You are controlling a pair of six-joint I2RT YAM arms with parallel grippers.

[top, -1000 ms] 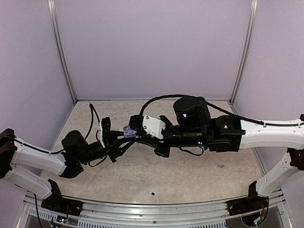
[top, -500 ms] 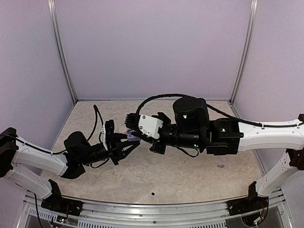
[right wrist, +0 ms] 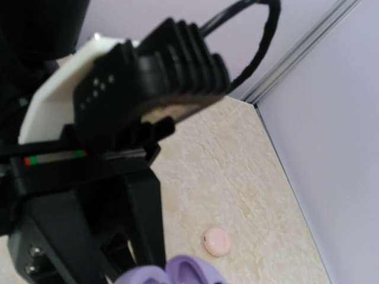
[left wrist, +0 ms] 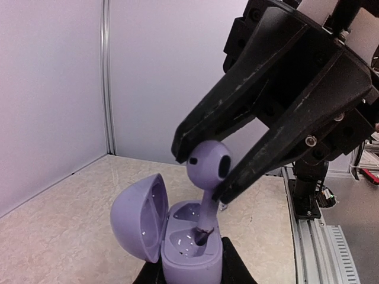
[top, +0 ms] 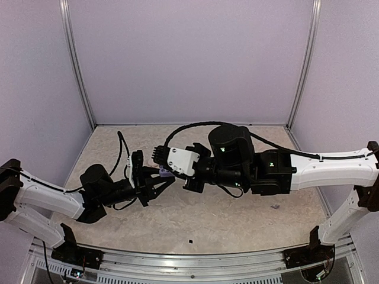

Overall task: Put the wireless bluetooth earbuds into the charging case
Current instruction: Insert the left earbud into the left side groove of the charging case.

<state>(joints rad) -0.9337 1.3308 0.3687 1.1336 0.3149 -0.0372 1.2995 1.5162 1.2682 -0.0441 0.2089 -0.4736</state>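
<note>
My left gripper (left wrist: 190, 271) is shut on the base of a lilac charging case (left wrist: 189, 248), held upright above the table with its lid (left wrist: 137, 218) swung open to the left. My right gripper (left wrist: 204, 171) comes down from the upper right, shut on a lilac earbud (left wrist: 208, 163). The earbud's stem tip sits in one of the case's two sockets, and the bud leans a little. In the top view the two grippers meet at the case (top: 163, 173). The right wrist view shows only the case's top (right wrist: 172, 274) at its bottom edge.
A round pink case (right wrist: 217, 241) lies shut on the beige table beyond the grippers. A tiny pale object (top: 275, 206) and a dark speck (top: 190, 242) lie on the table. Lilac walls with metal corner posts (top: 77, 65) close in the back and sides.
My right arm has moved slightly left and kept the earbud at the case. My left gripper has shifted slightly right with the case.
</note>
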